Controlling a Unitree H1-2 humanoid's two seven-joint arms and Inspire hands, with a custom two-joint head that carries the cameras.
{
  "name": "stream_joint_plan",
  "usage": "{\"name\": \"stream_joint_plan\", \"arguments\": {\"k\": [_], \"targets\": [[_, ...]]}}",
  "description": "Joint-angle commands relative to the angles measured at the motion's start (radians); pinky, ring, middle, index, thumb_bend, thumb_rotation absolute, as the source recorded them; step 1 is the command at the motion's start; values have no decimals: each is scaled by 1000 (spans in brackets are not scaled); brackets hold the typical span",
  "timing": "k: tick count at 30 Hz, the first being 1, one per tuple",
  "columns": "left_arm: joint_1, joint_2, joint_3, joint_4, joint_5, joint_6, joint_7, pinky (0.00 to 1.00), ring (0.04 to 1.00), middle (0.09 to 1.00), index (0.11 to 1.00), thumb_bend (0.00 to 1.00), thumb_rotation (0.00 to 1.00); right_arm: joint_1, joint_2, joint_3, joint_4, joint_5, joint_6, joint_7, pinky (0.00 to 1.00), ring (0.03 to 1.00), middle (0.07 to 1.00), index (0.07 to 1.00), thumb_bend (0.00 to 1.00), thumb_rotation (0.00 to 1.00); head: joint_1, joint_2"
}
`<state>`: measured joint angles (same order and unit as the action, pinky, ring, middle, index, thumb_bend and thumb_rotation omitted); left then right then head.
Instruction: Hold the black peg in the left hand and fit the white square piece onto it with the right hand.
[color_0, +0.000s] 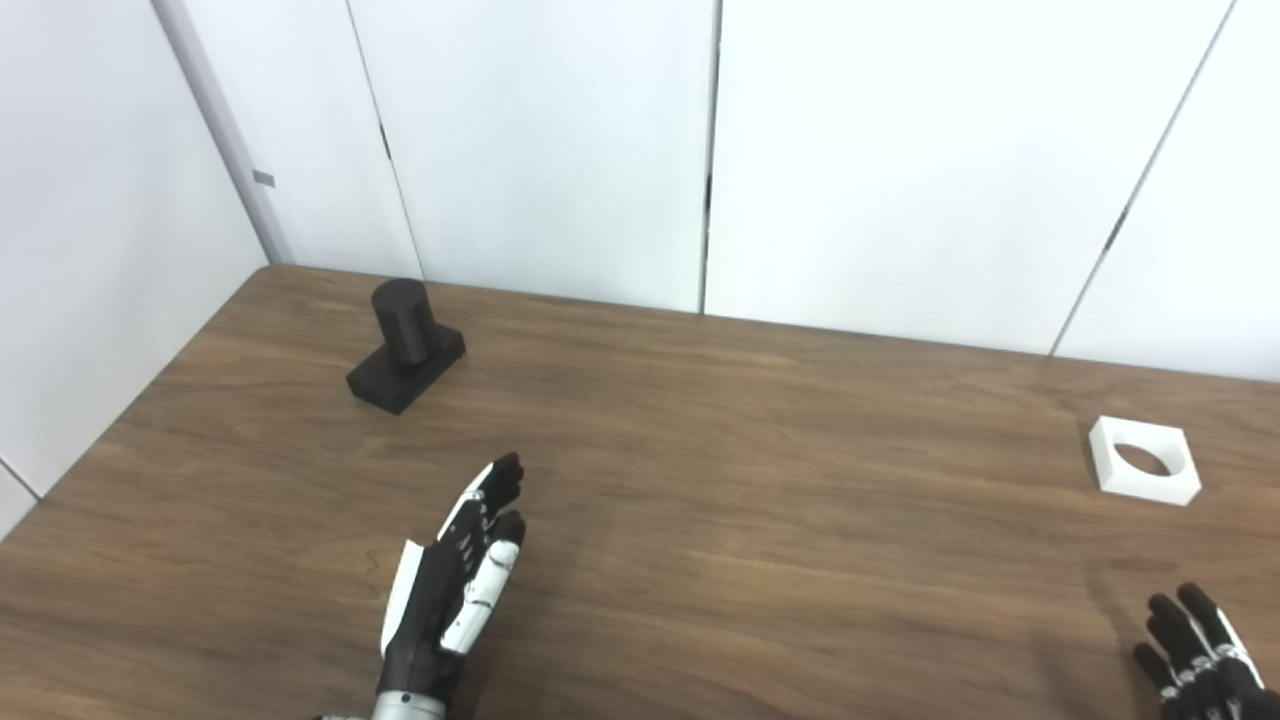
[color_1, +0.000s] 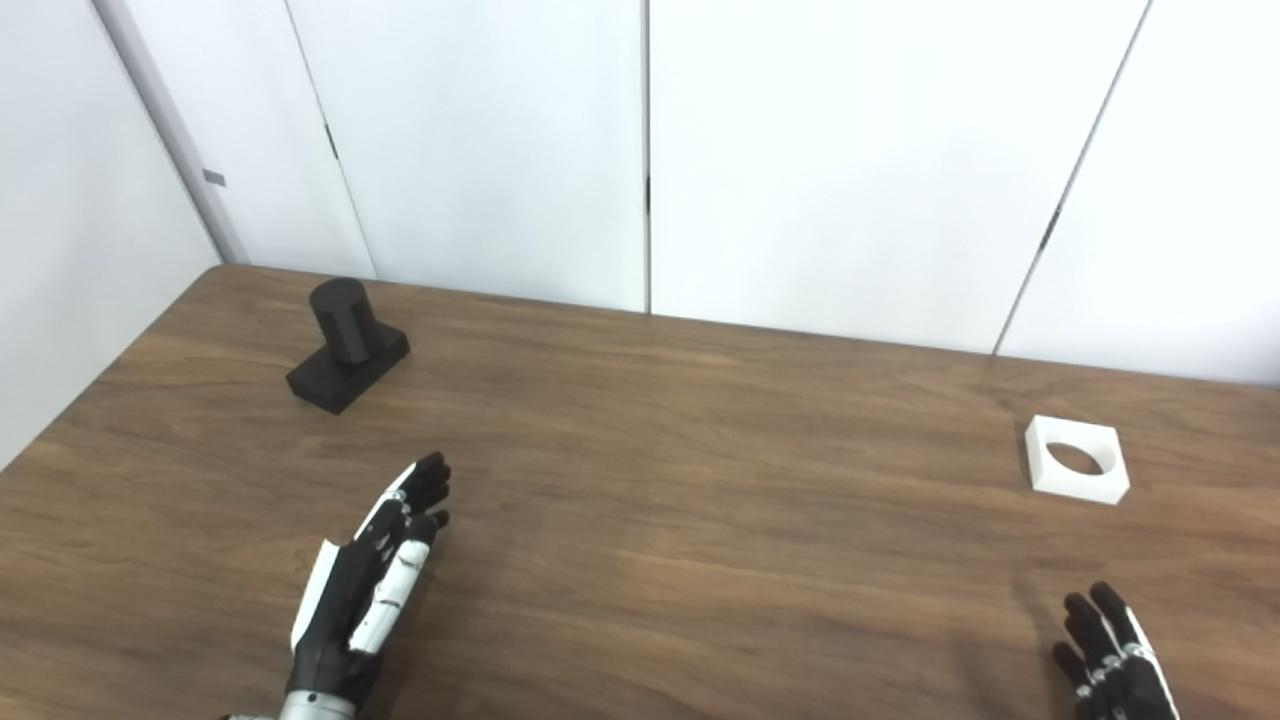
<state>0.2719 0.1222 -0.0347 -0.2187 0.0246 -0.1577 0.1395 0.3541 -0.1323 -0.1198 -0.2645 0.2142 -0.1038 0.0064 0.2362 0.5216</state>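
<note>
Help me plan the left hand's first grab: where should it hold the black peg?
Grip the square base of the black peg, coming from the near side with the left hand. The upright round post must stay bare for the white square piece, and the flat base sides give the fingers purchase.

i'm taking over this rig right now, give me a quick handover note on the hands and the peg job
Left hand: open, holding nothing, over the wooden table, short of the peg.
Right hand: open, holding nothing, at the near right edge.
Black cylindrical peg on its square base: standing upright at far left, untouched.
White square piece with a round hole: lying flat at far right, untouched.
Done: nothing yet.
Left: grasp the peg with the left hand, pick up the white piece with the right, fit it on.
</note>
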Motion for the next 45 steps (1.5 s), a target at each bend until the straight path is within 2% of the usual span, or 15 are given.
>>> {"name": "stream_joint_plan", "arguments": {"k": [1, 3, 5, 7, 11, 13, 15, 18, 20, 22, 25, 29, 33, 39, 45], "targets": [[-48, -24, 39, -60, 26, 28, 19, 849, 902, 904, 921, 506, 518, -15, 28, -5, 34, -5, -25, -3, 915, 934, 892, 905, 757, 941, 0, 1], [-75, 10, 74, -129, 113, 107, 29, 817, 897, 909, 918, 543, 468, -13, 32, -3, 31, -9, -25, -7, 913, 937, 897, 910, 740, 944, -2, 3], [-114, 44, 115, -186, 173, 196, 24, 833, 903, 915, 923, 583, 422, -9, 37, 1, 24, -11, -19, -11, 899, 930, 896, 906, 714, 947, -12, 6], [-164, 78, 156, -221, 203, 298, 3, 863, 919, 926, 931, 642, 403, -8, 38, 5, 21, -9, -17, -10, 930, 941, 905, 912, 704, 947, -18, 7], [-252, 121, 213, -242, 241, 444, -19, 868, 907, 926, 926, 704, 368, -10, 36, 11, 24, -24, -20, -10, 944, 934, 907, 909, 734, 941, -21, 8], [-287, 138, 223, -235, 263, 485, -23, 882, 910, 940, 926, 706, 351, -10, 38, 12, 23, -20, -19, -10, 942, 934, 905, 907, 731, 934, -27, 8], [-316, 152, 220, -221, 322, 530, -18, 833, 913, 946, 913, 693, 363, -9, 37, 13, 22, -20, -20, -11, 937, 933, 903, 907, 729, 931, -32, 7], [-356, 172, 201, -193, 433, 604, -11, 811, 897, 933, 898, 685, 459, -10, 31, 18, 25, -29, -26, -7, 933, 932, 910, 913, 750, 938, -37, 8], [-381, 190, 179, -151, 522, 616, 6, 834, 906, 928, 898, 673, 484, -10, 27, 21, 23, -34, -26, -3, 937, 951, 924, 925, 794, 952, -39, 10], [-414, 215, 150, -87, 629, 623, 29, 782, 898, 920, 894, 725, 531, -9, 27, 21, 19, -36, -22, -3, 971, 975, 934, 935, 808, 964, -39, 10], [-453, 243, 129, -10, 741, 626, 27, 777, 912, 919, 894, 780, 550, -6, 27, 21, 10, -29, -19, 1, 996, 988, 946, 942, 794, 980, -39, 17], [-494, 252, 136, 84, 833, 627, 1, 870, 946, 932, 900, 869, 615, -3, 28, 19, 3, -22, -11, 1, 989, 997, 954, 953, 796, 983, -39, 19], [-518, 265, 127, 162, 879, 626, 19, 915, 942, 928, 888, 913, 639, 1, 26, 20, -3, -21, -6, 1, 1000, 1000, 962, 954, 786, 985, -36, 23], [-549, 289, 101, 265, 903, 624, 42, 923, 933, 928, 882, 916, 634, 2, 24, 19, -3, -22, -5, 2, 985, 998, 954, 951, 786, 981, -35, 25], [-585, 290, 102, 379, 945, 627, 10, 994, 952, 947, 895, 925, 752, 3, 24, 18, -1, -27, -11, 1, 902, 963, 938, 932, 772, 972, -35, 27]]}}
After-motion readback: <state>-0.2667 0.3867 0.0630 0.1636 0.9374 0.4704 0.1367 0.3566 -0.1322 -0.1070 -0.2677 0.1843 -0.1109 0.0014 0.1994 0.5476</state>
